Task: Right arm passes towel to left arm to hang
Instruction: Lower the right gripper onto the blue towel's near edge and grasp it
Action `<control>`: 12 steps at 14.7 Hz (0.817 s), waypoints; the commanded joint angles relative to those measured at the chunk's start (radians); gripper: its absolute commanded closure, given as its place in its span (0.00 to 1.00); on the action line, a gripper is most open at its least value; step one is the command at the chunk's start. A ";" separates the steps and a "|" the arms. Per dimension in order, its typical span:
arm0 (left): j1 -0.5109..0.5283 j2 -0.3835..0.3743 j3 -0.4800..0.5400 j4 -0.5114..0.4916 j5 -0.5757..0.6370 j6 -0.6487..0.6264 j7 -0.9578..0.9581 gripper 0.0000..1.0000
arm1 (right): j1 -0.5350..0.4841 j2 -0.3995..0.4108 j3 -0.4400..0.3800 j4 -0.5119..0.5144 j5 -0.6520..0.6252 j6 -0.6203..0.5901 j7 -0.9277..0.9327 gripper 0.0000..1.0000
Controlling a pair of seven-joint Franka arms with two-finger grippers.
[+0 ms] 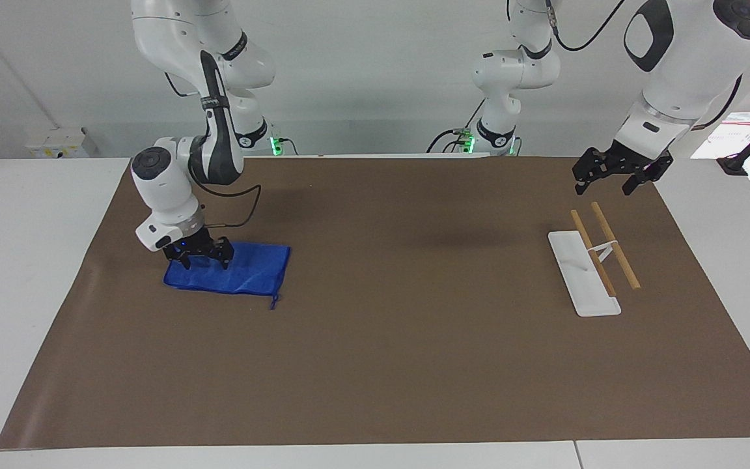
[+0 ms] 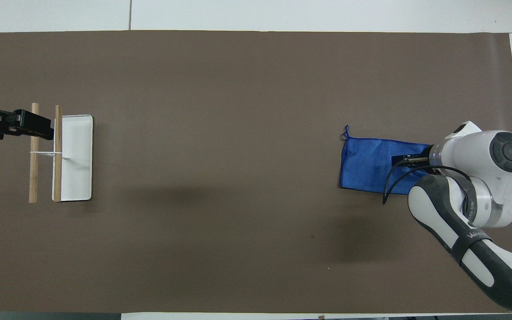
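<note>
Towel lies flat at the right arm's end; my right gripper sits spread on it, not pinched. Left gripper waits spread over rack. Pass, hang remain.

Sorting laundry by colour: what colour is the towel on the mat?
Bright royal blue, plain, no pattern. The towel shows best in the facing view.

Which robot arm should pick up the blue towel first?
The right one, I think. The right gripper is open and already down at the towel, which lies flat at its end of the table. The left gripper waits open up over the rack, at the table's left-arm end.
</note>
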 commanded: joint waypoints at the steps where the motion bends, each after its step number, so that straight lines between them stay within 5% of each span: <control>1: 0.003 -0.028 0.001 -0.027 0.018 0.001 0.006 0.00 | 0.001 0.007 0.009 -0.005 0.016 0.025 0.054 0.04; 3: 0.003 -0.028 0.001 -0.027 0.018 0.001 0.006 0.00 | 0.000 0.007 0.009 -0.007 0.016 0.026 0.053 0.31; 6: 0.003 -0.028 0.001 -0.027 0.018 0.001 0.006 0.00 | -0.002 0.016 0.009 -0.009 0.016 0.026 0.049 0.94; 12: 0.003 -0.028 0.001 -0.027 0.018 0.001 0.006 0.00 | 0.015 0.015 0.012 0.063 0.016 -0.061 0.043 1.00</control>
